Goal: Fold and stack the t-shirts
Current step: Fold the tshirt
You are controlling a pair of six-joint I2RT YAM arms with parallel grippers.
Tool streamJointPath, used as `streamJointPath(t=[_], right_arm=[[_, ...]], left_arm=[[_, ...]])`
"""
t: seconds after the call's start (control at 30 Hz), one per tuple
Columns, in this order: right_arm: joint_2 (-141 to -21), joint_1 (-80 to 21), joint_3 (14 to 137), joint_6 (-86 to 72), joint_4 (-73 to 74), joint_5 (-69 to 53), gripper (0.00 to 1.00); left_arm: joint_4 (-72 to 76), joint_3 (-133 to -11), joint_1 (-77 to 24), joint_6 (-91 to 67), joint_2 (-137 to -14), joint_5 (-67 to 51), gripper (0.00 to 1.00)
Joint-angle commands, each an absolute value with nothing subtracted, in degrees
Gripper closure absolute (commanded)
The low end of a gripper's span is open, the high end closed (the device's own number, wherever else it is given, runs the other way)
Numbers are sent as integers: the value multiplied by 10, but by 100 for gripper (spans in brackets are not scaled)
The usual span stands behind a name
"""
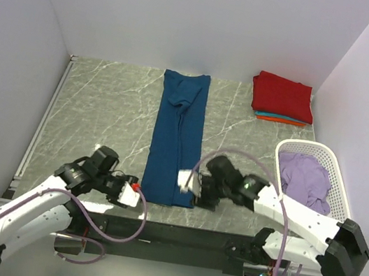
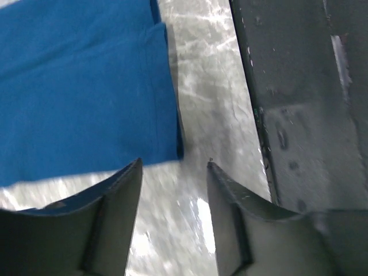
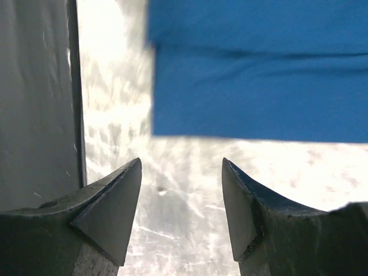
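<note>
- From above, a blue t-shirt (image 1: 177,137), folded into a long narrow strip, lies on the marble surface (image 1: 105,103). Its near end sits between the left hand (image 1: 137,191) and the right hand (image 1: 184,180), each just beside a corner.
- Well beyond the right hand's outer side stands a white basket (image 1: 339,179) holding a purple garment (image 1: 305,178). Far ahead of it is a stack of folded shirts (image 1: 282,96), red on top with teal and orange edges below. Only this view shows them.
- The left wrist view shows the left hand (image 2: 174,164) open. The shirt's corner lies just ahead and left of the gap, with bare surface between the fingers and a dark strip (image 2: 299,86) on the right.
- The right wrist view shows the right hand (image 3: 181,164) open too. The shirt's hem lies ahead and to the right, not between the fingers.
</note>
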State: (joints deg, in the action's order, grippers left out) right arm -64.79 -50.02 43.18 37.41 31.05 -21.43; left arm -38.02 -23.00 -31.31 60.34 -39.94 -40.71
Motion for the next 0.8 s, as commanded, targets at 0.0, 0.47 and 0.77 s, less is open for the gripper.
streamJointPath(t=[0.0, 0.47, 0.77], right_arm=[[-610, -554, 353, 473, 218, -131, 36], [-689, -609, 290, 541, 82, -95, 44], [-701, -638, 275, 573, 88, -105, 42]], left_arm=[[-264, -225, -361, 563, -433, -353, 47], [-156, -177, -442, 593, -540, -257, 49], [-147, -170, -442, 615, -570, -247, 51]])
